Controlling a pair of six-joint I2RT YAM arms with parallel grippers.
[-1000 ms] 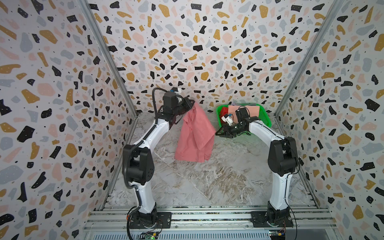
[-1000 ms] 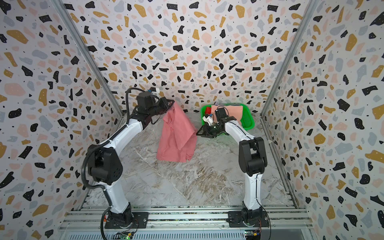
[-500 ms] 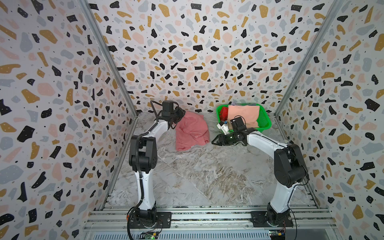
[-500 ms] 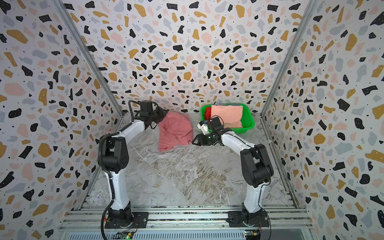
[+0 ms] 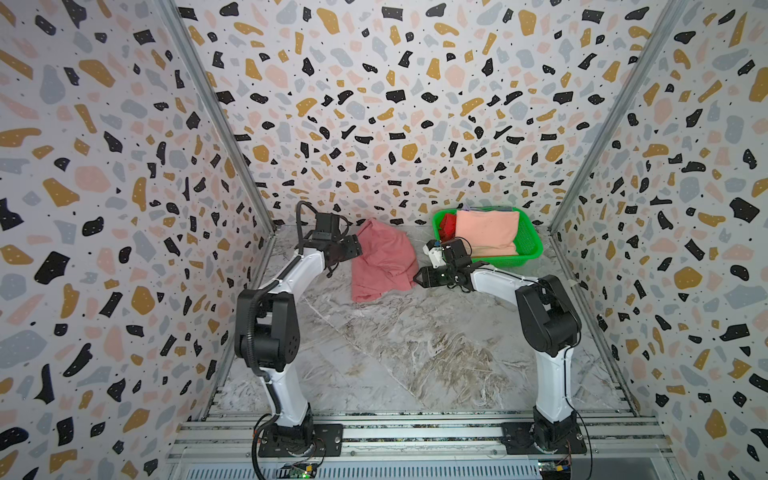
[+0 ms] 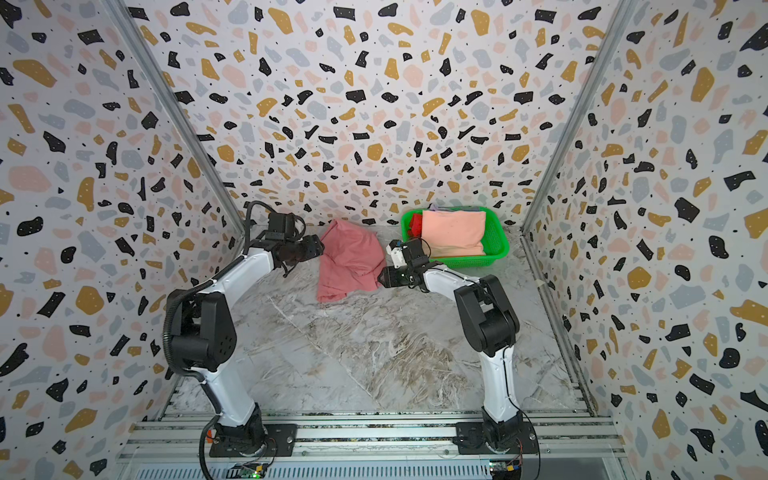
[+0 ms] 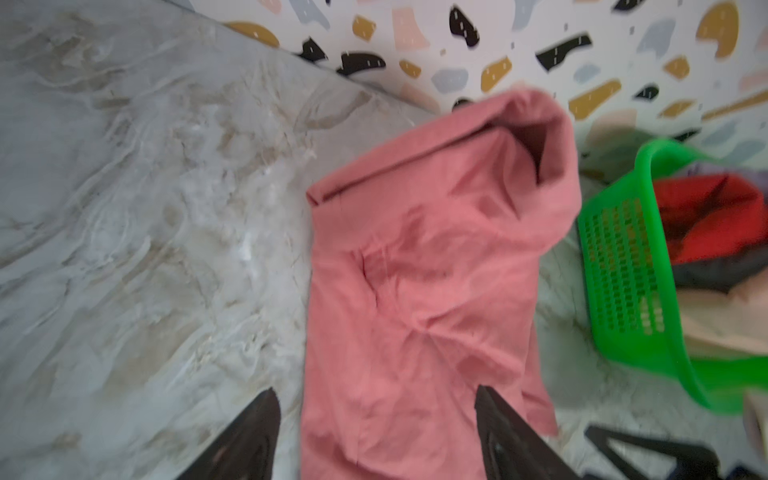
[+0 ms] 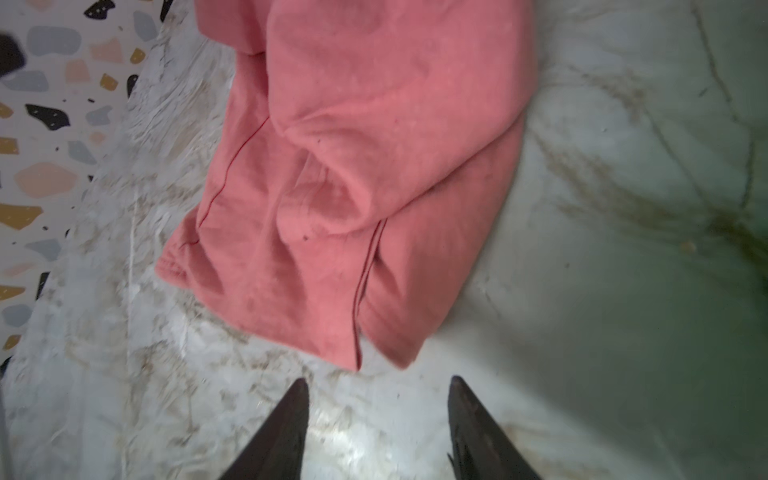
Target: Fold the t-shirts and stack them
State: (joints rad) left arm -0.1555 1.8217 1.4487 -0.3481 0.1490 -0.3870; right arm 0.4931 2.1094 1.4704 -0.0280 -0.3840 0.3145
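Both left gripper [image 5: 354, 251] and right gripper [image 5: 419, 277] gape beside crumpled, soft pink t-shirt [image 5: 384, 262].

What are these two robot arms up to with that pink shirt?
The rose-pink t-shirt lies crumpled on the marble table, not yet folded. The left hand and the right hand are open on either side of it, holding nothing. A peach t-shirt and a red t-shirt sit in the green basket.

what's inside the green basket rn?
In the basket: a folded peach shirt on top and a red shirt tucked at one end. A sliver of greyish cloth shows at the far rim. Anything under the peach shirt is covered.
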